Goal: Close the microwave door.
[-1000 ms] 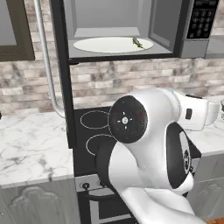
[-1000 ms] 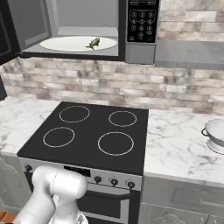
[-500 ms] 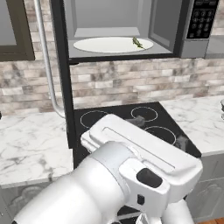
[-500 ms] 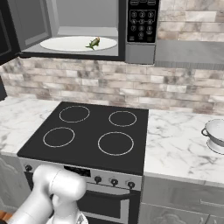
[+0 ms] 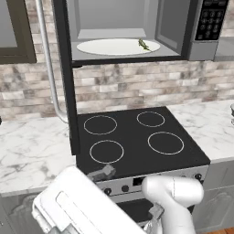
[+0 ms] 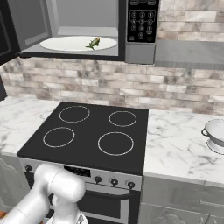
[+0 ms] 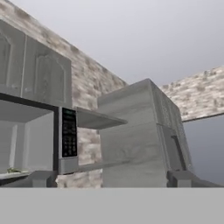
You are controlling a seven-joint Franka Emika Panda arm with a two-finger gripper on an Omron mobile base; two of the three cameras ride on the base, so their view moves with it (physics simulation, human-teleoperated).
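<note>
Left base view: the microwave hangs above the stove. Its door stands open, edge-on at the left of the cavity, with the handle on its outer side.

Right base view: the plate lies inside the microwave, left of the keypad.

Hand view: the fingertips rise well apart, holding nothing, below the keypad.

The door looks stiff and hinged; I would push its outer face near the handle.

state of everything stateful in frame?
microwave door: swung wide open, seen edge-on
microwave: cavity exposed, turntable plate inside with a small green item on it
stove: nothing on its rings
colander: upright on the counter right of the stove
gripper: fingertips apart, holding nothing
</note>
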